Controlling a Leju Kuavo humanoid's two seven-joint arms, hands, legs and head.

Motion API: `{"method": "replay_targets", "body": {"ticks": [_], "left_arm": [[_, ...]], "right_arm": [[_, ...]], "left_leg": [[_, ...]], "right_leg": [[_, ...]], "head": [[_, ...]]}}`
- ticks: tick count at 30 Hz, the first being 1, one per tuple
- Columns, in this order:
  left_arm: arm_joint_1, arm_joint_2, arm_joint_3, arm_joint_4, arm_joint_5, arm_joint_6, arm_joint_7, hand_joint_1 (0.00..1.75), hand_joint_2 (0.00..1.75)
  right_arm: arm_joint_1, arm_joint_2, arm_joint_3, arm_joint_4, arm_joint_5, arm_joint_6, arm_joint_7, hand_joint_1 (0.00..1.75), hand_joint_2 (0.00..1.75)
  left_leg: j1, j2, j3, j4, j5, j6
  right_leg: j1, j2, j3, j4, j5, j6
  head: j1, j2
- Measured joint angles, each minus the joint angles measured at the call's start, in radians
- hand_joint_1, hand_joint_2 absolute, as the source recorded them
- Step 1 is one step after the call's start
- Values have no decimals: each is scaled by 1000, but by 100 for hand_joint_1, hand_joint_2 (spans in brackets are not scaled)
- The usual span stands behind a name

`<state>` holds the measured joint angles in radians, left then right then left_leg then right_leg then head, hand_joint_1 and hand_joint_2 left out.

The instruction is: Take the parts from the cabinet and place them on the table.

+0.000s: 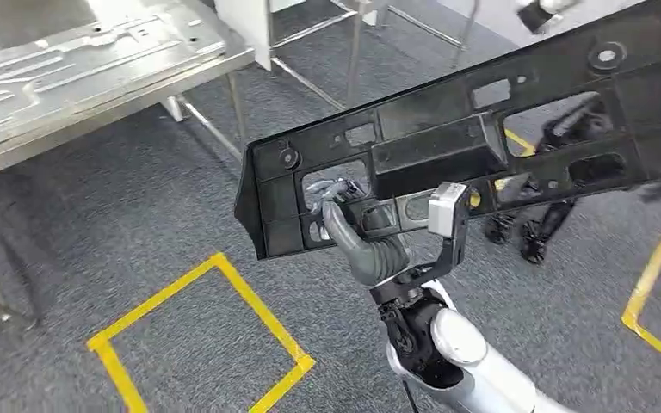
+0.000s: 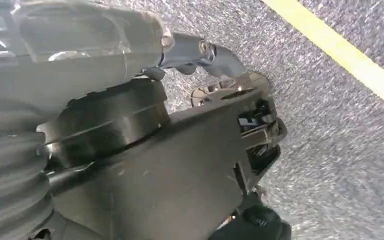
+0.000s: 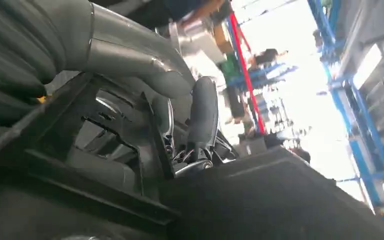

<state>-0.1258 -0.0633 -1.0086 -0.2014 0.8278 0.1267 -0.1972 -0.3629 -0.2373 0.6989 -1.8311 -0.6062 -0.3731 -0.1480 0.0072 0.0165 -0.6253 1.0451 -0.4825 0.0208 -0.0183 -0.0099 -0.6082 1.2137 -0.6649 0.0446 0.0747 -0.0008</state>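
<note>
1. The long black plastic part (image 1: 447, 155) is up in the air over the grey carpet floor (image 1: 138, 224), carried slanted, its far end higher towards the right. It isn't resting on anything.
2. The right robot hand (image 1: 344, 215) is clamped on the part near its lower left end, fingers hooked through one of the cutouts. The right wrist view shows the same: right robot hand wrapped over the panel's edge.
3. The right robot hand (image 3: 190, 120) looks closed on a rib of the same part, fingers curled round it. I'd call that a hold, though it's a cramped angle.
4. The desk (image 1: 17, 146) sits off to the upper left, with a pressed metal panel (image 1: 77, 60) already lying across its top. So the step in hand, I reckon, is carrying the part over to set it down.
5. To do it well: keep the hold firm and level the part out before lowering, since it's long and could twist in the hand.
6. Aim for the bare strip along the desk's near edge, or it'll land on the metal panel.
7. Watch the low left end near the desk legs (image 1: 215, 129) on approach. Yellow floor tape (image 1: 206, 335) marks a box just below.
</note>
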Motion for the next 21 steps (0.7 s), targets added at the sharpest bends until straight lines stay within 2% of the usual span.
{"method": "replay_targets", "body": {"ticks": [1, 2, 3, 4, 5, 6, 7, 8, 10, 11, 12, 13, 14, 16, 17, 18, 19, 20, 21], "left_arm": [[0, 0, 0, 0, -1, -1, -2, 0, 175], [0, 0, 0, 0, -2, -3, -2, 0, 175], [0, 0, 0, 0, -3, -4, -2, 0, 175], [0, 0, 0, 0, -3, -5, -3, 0, 175], [0, 0, 0, 0, -4, -5, -3, 0, 175], [0, -2, 0, 0, -5, -5, -3, 0, 175], [-1, -6, 0, 0, -5, -5, -3, 0, 175], [-2, -6, 0, -1, -5, -6, -4, 0, 175], [0, -11, 0, -2, -5, -7, -4, 0, 175], [1, -11, 0, -1, -5, -7, -5, 0, 175], [0, -7, 0, -1, -5, -7, -5, 0, 175], [1, -6, 0, -1, -5, -6, -5, 0, 175], [1, -4, 0, 0, -5, -5, -5, 0, 175], [-2, 0, 0, 0, -6, -4, -5, 0, 175], [-1, 3, 0, 0, -6, -4, -5, 0, 175], [0, 5, 0, 0, -6, -5, -5, 0, 175], [1, 6, 0, 0, -6, -4, -4, 0, 175], [2, 7, 0, 1, -6, -4, -2, 0, 175], [2, 8, 0, 1, -6, -3, -2, 0, 175]], "right_arm": [[2, 0, 1, 2, 0, 0, 0, 175, 175], [5, 0, 1, 4, 1, 0, 0, 175, 175], [5, 0, 2, 5, 3, 0, 0, 175, 175], [4, 0, 3, 5, 7, 1, 0, 175, 175], [3, 0, 3, 5, 9, 2, 0, 175, 175], [0, 0, 3, 5, 10, 2, 0, 175, 175], [-1, 0, 3, 4, 10, 3, 0, 175, 175], [-1, 0, 4, 4, 10, 3, 0, 175, 175], [-2, 0, 7, 4, 10, 3, 0, 175, 175], [-4, 0, 9, 4, 10, 4, 0, 175, 175], [-7, 5, 10, 4, 10, 4, 0, 175, 175], [-5, 10, 11, 4, 10, 4, 0, 175, 175], [-6, 11, 11, 3, 10, 4, 0, 175, 175], [-2, 10, 13, 6, 10, 4, 0, 175, 175], [0, 11, 15, 9, 10, 4, 0, 175, 175], [0, 11, 16, 10, 10, 4, 0, 175, 175], [-1, 10, 16, 10, 10, 5, 0, 175, 175], [-2, 11, 17, 10, 11, 5, 0, 175, 175], [-3, 12, 18, 10, 13, 5, 0, 175, 175]], "left_leg": [[-3, -17, 0, 0, 1, 2], [-6, -35, 0, 0, 2, 3], [-8, -51, 1, 0, 3, 4], [-12, -68, 2, 0, 4, 6], [-15, -83, 3, 0, 5, 7], [-14, -95, 3, -1, 7, 8], [-12, -106, -1, -3, 11, 4], [-5, -120, -7, -3, 16, -2], [4, -143, -13, -7, 25, -15], [2, -157, -15, -12, 30, -23], [-4, -120, -19, -3, 21, -20], [-14, -34, -33, 21, -5, -30], [-11, -11, -61, 76, -43, -38], [-1, -11, -128, 226, -111, -51], [3, -13, -145, 268, -121, -59], [7, -13, -142, 264, -108, -65], [12, -7, -107, 209, -70, -73], [16, 8, -59, 128, -29, -79], [18, 46, -3, 33, 9, -87]], "right_leg": [[3, 3, -37, 75, -23, -4], [4, 4, -56, 107, -20, -9], [7, 6, -53, 89, 7, -18], [11, 11, -32, 29, 54, -29], [15, 26, 1, -55, 106, -42], [20, 64, 36, -146, 153, -58], [16, 107, 50, -173, 140, -71], [21, 101, 51, -188, 153, -68], [30, 80, 56, -194, 153, -70], [29, 64, 66, -215, 154, -72], [15, 41, 76, -241, 165, -61], [18, 33, 82, -255, 170, -60], [17, 18, 82, -257, 173, -63], [15, -15, 82, -256, 172, -61], [13, -32, 81, -255, 171, -60], [10, -45, 81, -253, 169, -56], [6, -61, 81, -248, 165, -50], [1, -74, 81, -240, 160, -42], [-4, -83, 81, -227, 151, -31]], "head": [[4, 0], [8, 0], [11, 0], [14, 0], [18, 0], [21, 0], [9, 0], [1, 0], [18, 0], [22, 0], [25, 0], [13, 0], [0, 0], [-9, 0], [-15, 0], [-17, 0], [-20, 0], [-21, 0], [-22, 0]]}}
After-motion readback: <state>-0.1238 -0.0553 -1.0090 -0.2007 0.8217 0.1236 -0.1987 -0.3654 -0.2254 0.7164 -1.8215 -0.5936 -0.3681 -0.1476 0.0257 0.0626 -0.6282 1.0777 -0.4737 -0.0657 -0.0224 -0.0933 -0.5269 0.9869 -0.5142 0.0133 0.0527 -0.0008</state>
